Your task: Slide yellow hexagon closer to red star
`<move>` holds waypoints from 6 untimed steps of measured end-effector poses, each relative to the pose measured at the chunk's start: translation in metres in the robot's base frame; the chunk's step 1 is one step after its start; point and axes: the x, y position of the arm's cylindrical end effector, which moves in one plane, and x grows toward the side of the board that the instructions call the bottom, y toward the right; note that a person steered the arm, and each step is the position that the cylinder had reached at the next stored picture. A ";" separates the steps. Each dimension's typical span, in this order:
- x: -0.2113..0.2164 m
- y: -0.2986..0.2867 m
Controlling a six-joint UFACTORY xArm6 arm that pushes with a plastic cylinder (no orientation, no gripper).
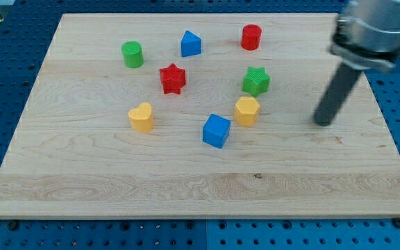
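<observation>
The yellow hexagon (246,110) sits on the wooden board right of centre, just below the green star (256,80). The red star (173,78) lies up and to the view's left of it, with bare board between them. My tip (321,122) rests on the board to the view's right of the yellow hexagon, well apart from it and touching no block.
A blue cube (216,130) sits just below-left of the hexagon. A yellow heart (142,117) lies left. A green cylinder (132,54), a blue triangular block (191,44) and a red cylinder (251,37) stand near the top. The board's right edge (387,125) is close to my tip.
</observation>
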 end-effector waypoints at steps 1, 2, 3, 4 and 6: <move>0.000 -0.015; -0.008 -0.046; -0.008 -0.066; -0.008 -0.099; -0.017 -0.169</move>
